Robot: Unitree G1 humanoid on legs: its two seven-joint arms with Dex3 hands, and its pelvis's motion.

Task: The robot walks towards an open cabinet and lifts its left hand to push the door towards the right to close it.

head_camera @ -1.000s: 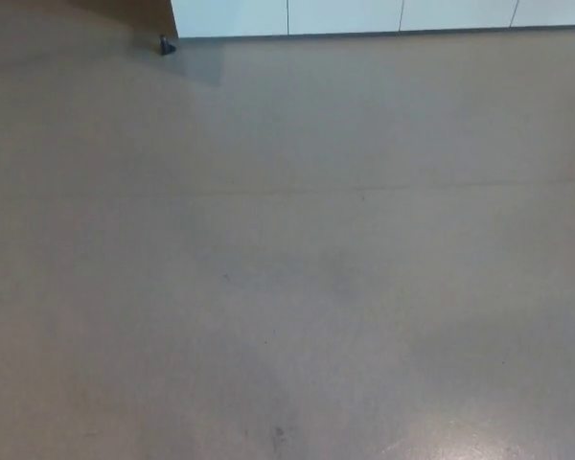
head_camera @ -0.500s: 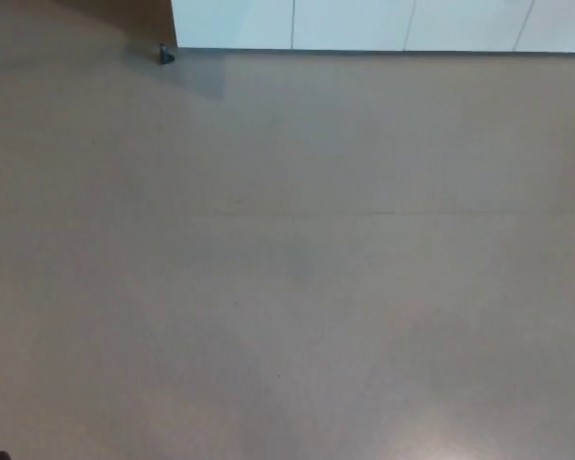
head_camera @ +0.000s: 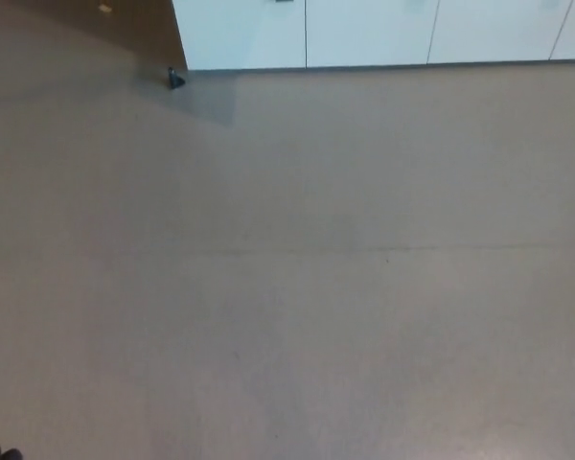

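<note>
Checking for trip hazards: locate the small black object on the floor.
In the head view, the small black object sits far upper left, at the white cabinet base's left corner.

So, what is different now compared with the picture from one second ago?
The whole view slid down: the white cabinets and the small black object sit lower, so the camera moved, not the things. Dark tips now show at the bottom corners. The floor looks unchanged.

Dim, soft, slightly blurred view; faint shadow on floor (head_camera: 206, 101), perhaps the cabinet's (head_camera: 240, 34).
</note>
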